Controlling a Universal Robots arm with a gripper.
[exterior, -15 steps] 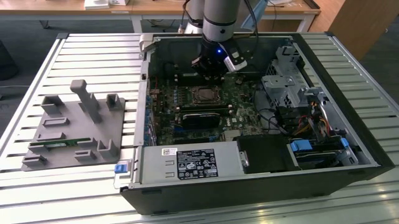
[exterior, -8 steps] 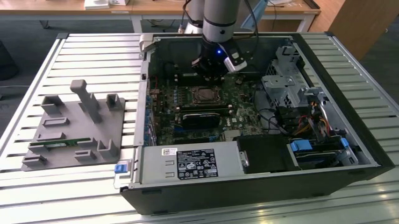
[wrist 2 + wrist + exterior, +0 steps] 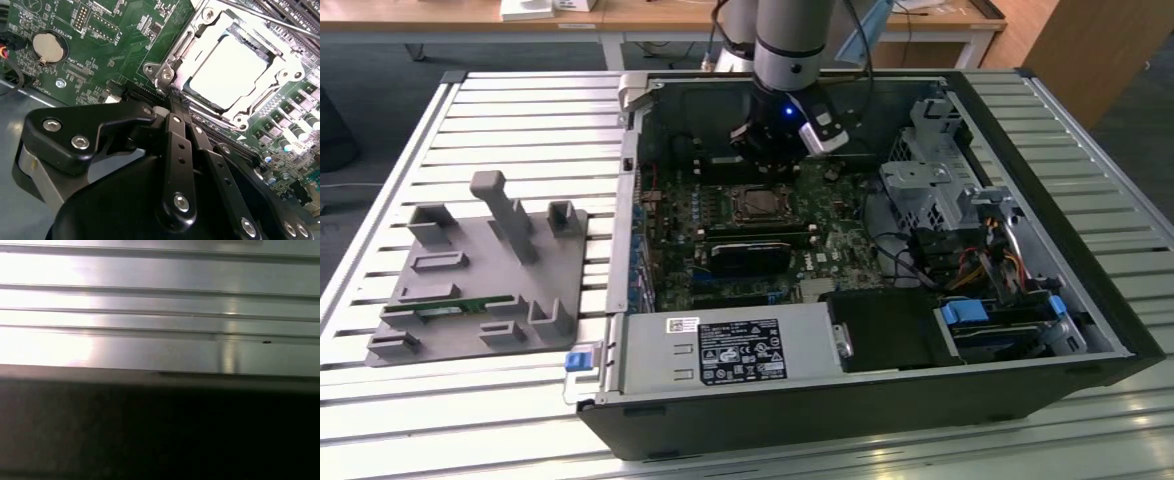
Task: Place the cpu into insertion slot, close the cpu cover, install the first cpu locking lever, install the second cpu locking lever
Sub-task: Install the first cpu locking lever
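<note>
Presently the fingers [image 3: 176, 145] are drawn together, their tips meeting with no visible gap. In the second wrist view the gripper [image 3: 173, 102] sits low over the motherboard [image 3: 100, 50], with its tips just beside one corner of the cpu cover [image 3: 287, 67]. I cannot tell whether the tips touch that corner.

The cpu [image 3: 227, 70] lies flat in the insertion slot [image 3: 754, 203], its pale metal top showing through the cover's window. The cover lies down over the chip, framing it on all sides. A thin metal rod [image 3: 270, 19] runs past the side of the cover away from the gripper. Whether it is latched cannot be judged.

A coin battery [image 3: 48, 47] sits on the board well apart from the slot.

In the exterior view the arm [image 3: 790, 40] reaches down into the open case [image 3: 854, 420], and the gripper [image 3: 774, 150] hangs just behind the slot. A black card [image 3: 754, 250] stands on the board on the near side of the slot. Drive bays and cable bundles [image 3: 961, 260] occupy the case toward the exterior view's right.

The case rests on a slatted metal worktop [image 3: 480, 110]. A grey fixture [image 3: 474, 270] with upright posts stands on the worktop beside the case, toward the exterior view's left.

The first wrist view shows pale metal slats [image 3: 160, 305] beyond a dark edge [image 3: 160, 430].
</note>
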